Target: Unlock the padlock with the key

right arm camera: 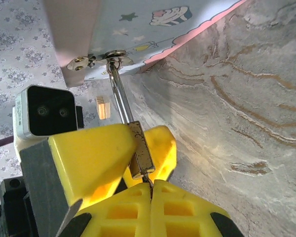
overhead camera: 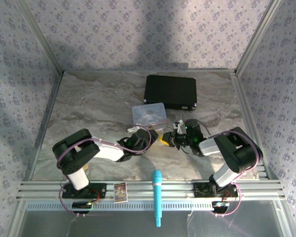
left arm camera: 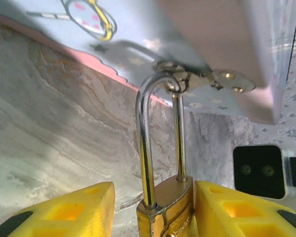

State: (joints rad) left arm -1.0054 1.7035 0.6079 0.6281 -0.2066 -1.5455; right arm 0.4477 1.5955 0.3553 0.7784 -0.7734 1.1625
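Top view: the padlock (overhead camera: 164, 138) hangs at five o'clock off the pastel tin (overhead camera: 149, 114), mid-surface (overhead camera: 89, 98). The left pincer (overhead camera: 158, 138) reaches in from nine o'clock, the right pincer (overhead camera: 170, 140) from three. Left wrist view: the shackle is hooked through the tin's hasp (left arm camera: 207, 76), and the brass body sits between yellow fingers (left arm camera: 84, 207) set narrowly apart, with a gap at nine o'clock. The right pincer is closed tight under the padlock, a thin dark sliver at its tips.
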